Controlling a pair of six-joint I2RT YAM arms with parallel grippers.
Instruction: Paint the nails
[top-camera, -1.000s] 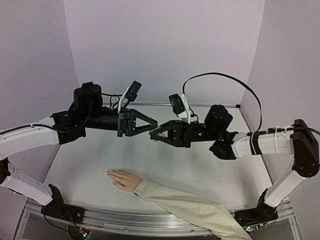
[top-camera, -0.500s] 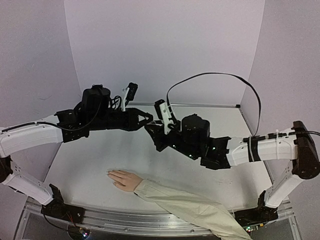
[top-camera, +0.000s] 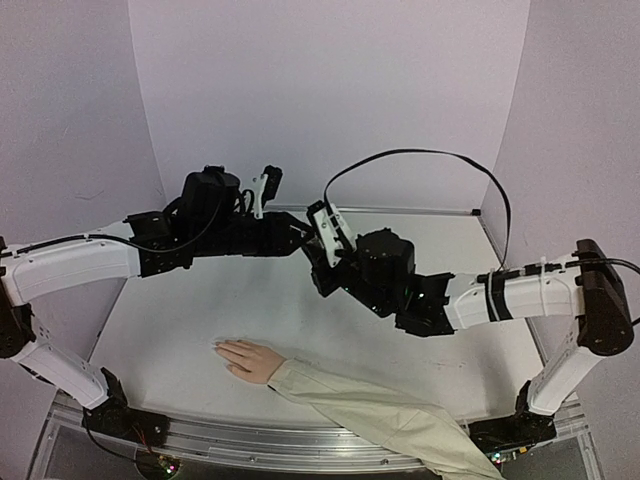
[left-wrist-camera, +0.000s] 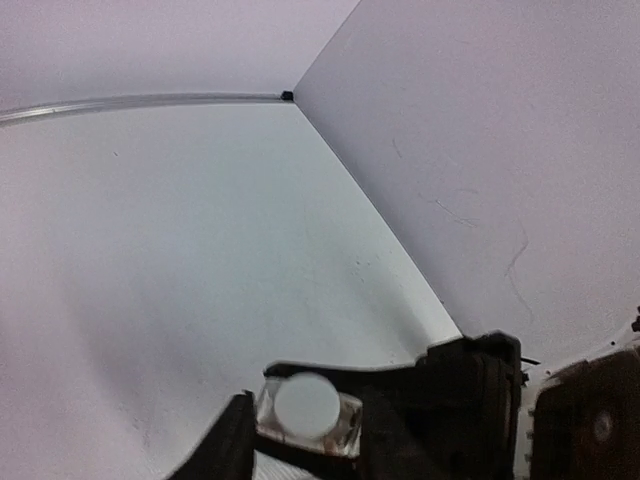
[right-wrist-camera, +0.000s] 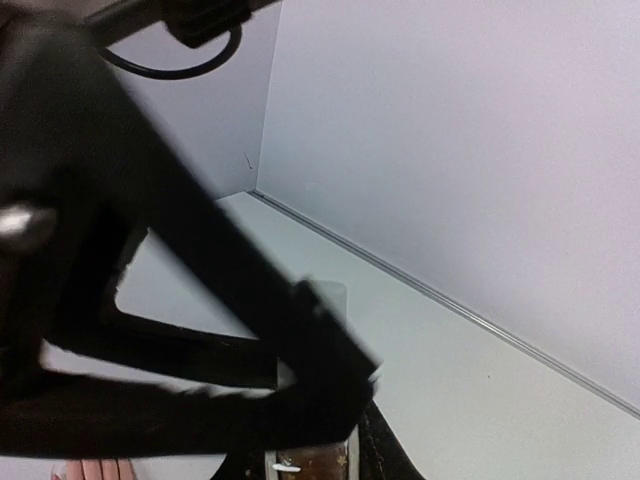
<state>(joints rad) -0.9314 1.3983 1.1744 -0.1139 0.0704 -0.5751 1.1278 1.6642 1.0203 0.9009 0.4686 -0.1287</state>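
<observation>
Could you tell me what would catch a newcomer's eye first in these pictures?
The left arm and right arm meet tip to tip in mid-air above the white table. A small clear bottle with a white cap sits between the right fingers. A pale mannequin hand in a beige sleeve lies flat near the table's front edge.

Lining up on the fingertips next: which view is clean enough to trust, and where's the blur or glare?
Top view: evenly lit, sharp, no glare, walls bowed by the lens; mannequin hand clear but small. Left wrist view: fairly sharp, bottle at the bottom edge clearly visible. Right wrist view: left gripper a dark blur across the left half.
</observation>
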